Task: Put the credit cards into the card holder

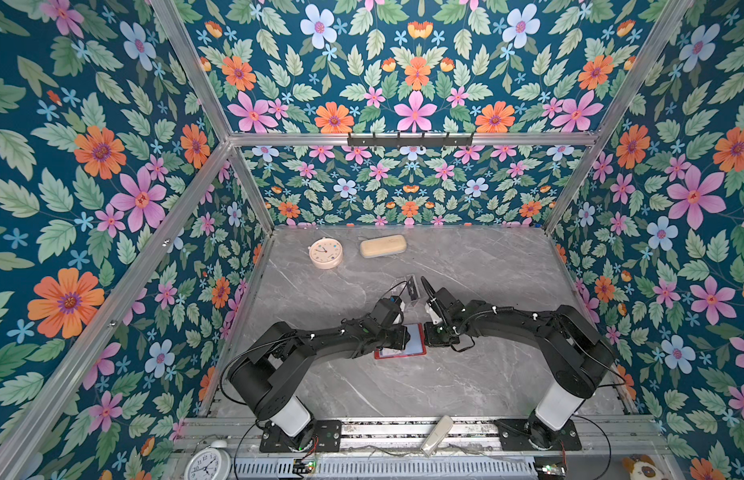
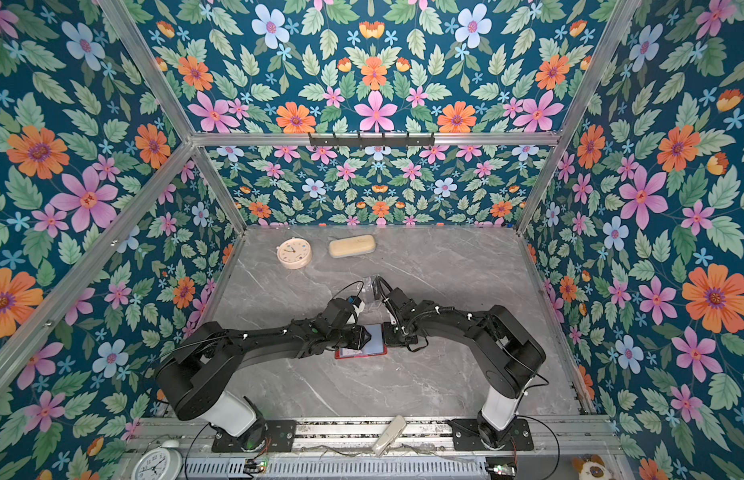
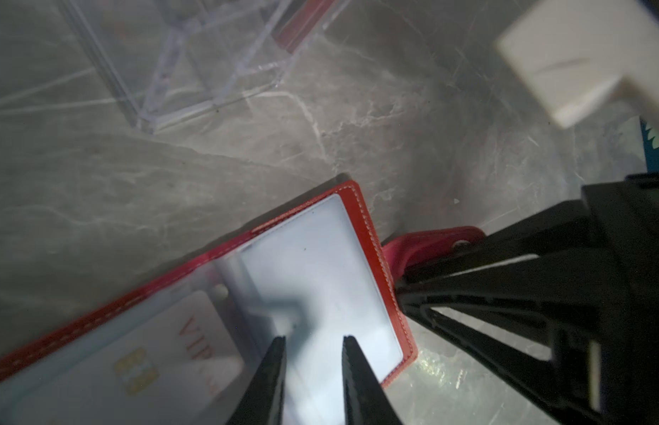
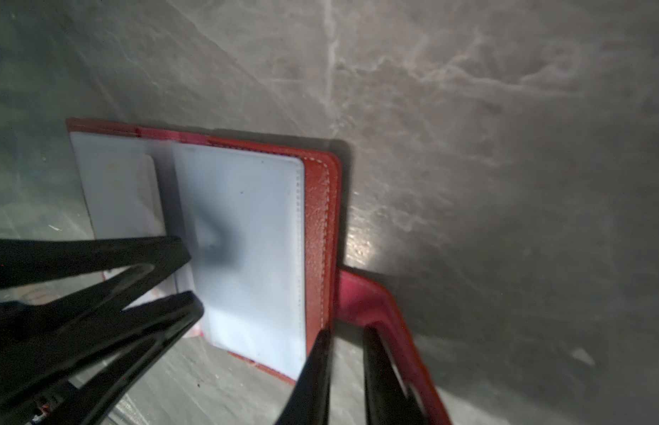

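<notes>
A red stitched card holder (image 1: pixel 403 354) is lying open and flat near the middle of the grey marble-look table (image 1: pixel 445 386). Its long axis is running left to right and its clear plastic sleeves are facing up. Its red snap strap (image 3: pixel 431 239) is pointing right.

In the left-hand sleeve a white card (image 3: pixel 155 353) is showing a gold chip and the red letters "VIP", the only writing that can be read.

The left gripper (image 3: pixel 313 353) is reaching over the right-hand sleeve. Its fingers are standing narrowly apart, with only the sleeve showing between them. The right gripper (image 4: pixel 344 353) is sitting at the holder's right edge beside the strap. Its fingers are also narrowly apart, with bare table showing in the gap.

Just beyond the holder, a clear acrylic stand (image 3: pixel 210 73) is holding a dark card (image 1: pixel 412 288). This card is standing on edge and tilted, and its white mark is too small to read. A blurred red card (image 3: pixel 302 25) is sitting in the same stand.
</notes>
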Tool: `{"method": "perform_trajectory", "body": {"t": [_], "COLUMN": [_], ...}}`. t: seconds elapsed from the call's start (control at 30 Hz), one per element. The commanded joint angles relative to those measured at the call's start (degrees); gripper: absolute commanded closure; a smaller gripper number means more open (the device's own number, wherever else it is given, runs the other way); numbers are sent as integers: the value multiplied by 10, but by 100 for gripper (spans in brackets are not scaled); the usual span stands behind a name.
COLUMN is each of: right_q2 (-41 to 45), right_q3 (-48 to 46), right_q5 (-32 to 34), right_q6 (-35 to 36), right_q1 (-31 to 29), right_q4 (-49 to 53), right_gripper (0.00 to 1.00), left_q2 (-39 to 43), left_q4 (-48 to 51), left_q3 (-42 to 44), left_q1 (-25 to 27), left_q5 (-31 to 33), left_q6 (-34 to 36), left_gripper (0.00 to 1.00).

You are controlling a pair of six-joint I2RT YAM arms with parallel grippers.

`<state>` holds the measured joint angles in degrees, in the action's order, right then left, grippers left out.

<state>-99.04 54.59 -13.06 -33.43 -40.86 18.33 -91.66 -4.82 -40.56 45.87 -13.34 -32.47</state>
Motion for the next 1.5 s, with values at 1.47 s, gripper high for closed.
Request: {"method": "perform_trajectory", "body": {"t": [1.47], "right_q2": [53], "right_q3": [-4], "right_q5": [-8], "right_q6": [-3], "right_q1": [-3], "right_q4": [-13], "right_gripper": [85], "left_q2": [21], "left_q4": [-15], "left_q3": [21], "left_q1": [6], "left_q5": [43], "left_q6": [-26], "left_gripper": [100]}}
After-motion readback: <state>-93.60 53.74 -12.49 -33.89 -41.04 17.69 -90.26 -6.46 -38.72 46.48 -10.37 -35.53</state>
